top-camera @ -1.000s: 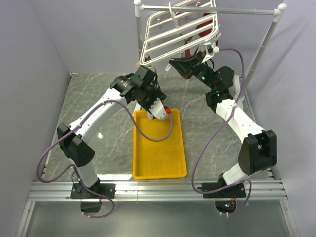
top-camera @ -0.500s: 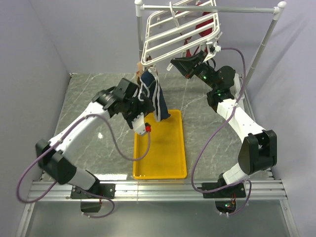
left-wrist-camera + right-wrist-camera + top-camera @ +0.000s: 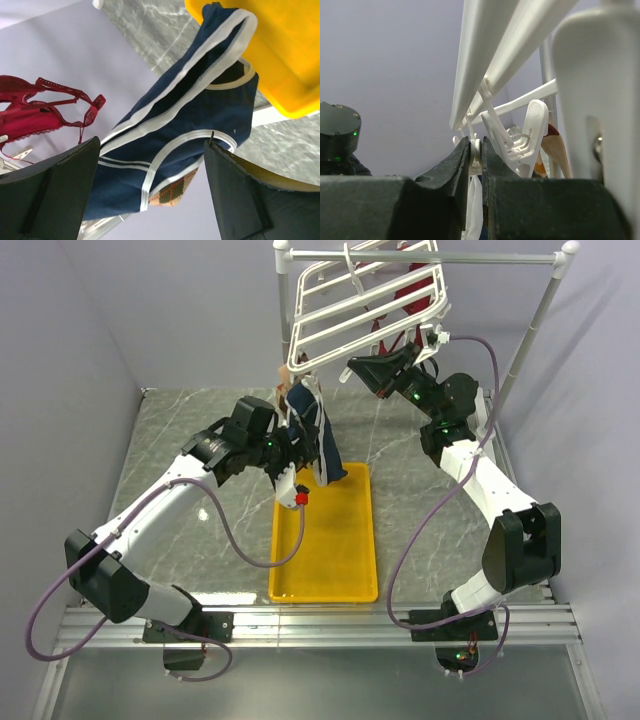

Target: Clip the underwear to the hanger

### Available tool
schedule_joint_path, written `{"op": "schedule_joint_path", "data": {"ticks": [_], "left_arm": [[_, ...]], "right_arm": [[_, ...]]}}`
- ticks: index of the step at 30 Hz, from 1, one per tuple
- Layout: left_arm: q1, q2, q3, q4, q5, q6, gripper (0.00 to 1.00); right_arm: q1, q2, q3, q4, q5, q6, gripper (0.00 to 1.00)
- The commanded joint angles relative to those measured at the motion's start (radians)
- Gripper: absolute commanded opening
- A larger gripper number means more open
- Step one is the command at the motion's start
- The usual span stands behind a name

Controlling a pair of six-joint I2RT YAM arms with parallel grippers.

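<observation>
The navy underwear [image 3: 312, 435] hangs from the near left corner of the white hanger [image 3: 365, 300], its lower end over the yellow tray. In the left wrist view the underwear [image 3: 190, 110] hangs between my wide-open fingers [image 3: 50, 195] without touching them. My left gripper [image 3: 296, 455] is open and empty, just left of the underwear. My right gripper [image 3: 352, 368] is shut on a white clip [image 3: 477, 149] under the hanger's near edge. The right gripper [image 3: 476, 145] pinches that clip's tab between its fingertips.
A yellow tray [image 3: 325, 570] lies on the marble table between the arms. A dark red garment [image 3: 30, 107] hangs from the hanger's far side. A brown argyle cloth [image 3: 172, 189] shows behind the underwear. The white pole stand [image 3: 540, 310] carries the hanger.
My left gripper has let go of the underwear and pulled back to the left, then moved a little closer again. The underwear now hangs free from the hanger. The right gripper has stayed on the clip.
</observation>
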Motion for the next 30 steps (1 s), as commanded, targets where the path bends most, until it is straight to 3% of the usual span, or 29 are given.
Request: {"op": "schedule_joint_path", "data": {"ticks": [1, 13, 20, 30], "left_arm": [[0.007, 0.023, -0.013, 0.067, 0.067, 0.404, 0.91], [0.01, 0.074, -0.099, 0.272, 0.146, 0.496, 0.9], [0.009, 0.112, -0.053, 0.271, 0.15, 0.5, 0.87], [-0.008, 0.178, 0.061, 0.286, 0.147, 0.441, 0.69]], "right_arm": [[-0.015, 0.028, 0.033, -0.084, -0.073, -0.018, 0.0], [-0.031, 0.029, 0.027, -0.073, -0.079, -0.001, 0.0], [-0.034, 0.032, 0.022, -0.055, -0.088, 0.018, 0.0], [-0.032, 0.032, 0.021, -0.06, -0.096, 0.009, 0.0]]}}
